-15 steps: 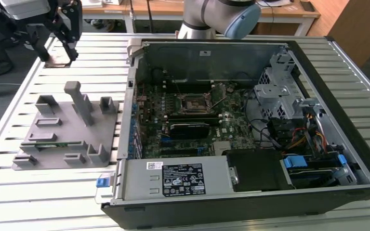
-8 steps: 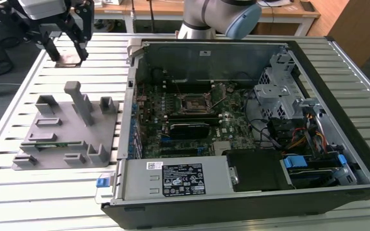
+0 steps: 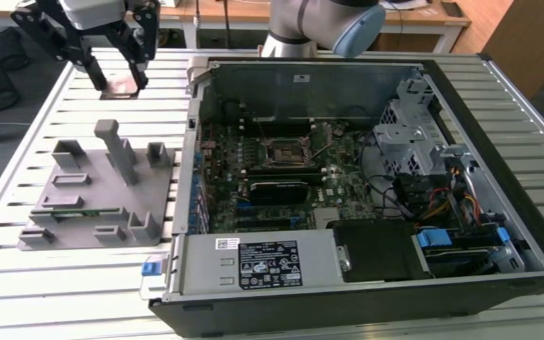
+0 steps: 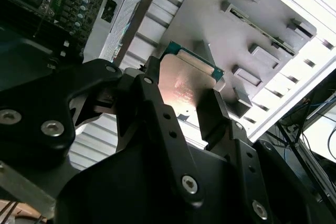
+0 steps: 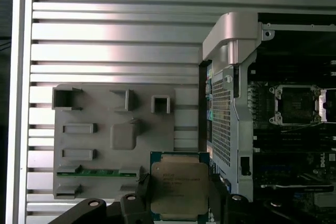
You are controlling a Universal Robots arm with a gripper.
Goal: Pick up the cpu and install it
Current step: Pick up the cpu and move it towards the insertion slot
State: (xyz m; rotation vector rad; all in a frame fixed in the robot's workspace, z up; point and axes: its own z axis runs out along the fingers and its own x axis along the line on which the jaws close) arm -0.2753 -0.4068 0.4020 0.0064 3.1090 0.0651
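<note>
Gripper point(image 3: 119, 81) clamped on cpu point(image 5: 179, 184) by opposite edges, seemingly clear of table point(image 3: 12, 166); exterior view: gray fixture point(image 3: 102, 191) at 6 o'clock, open case point(image 3: 348, 177) at 4 o'clock.

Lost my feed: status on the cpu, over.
Gripper shut on the cpu, edge grip. It hangs off the gray fixture, outside the case. Its side wall stands between cpu and socket.

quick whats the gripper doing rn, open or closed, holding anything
Gripper: closed on the cpu, one finger on each side of it, holding it up off the slatted table.
</note>
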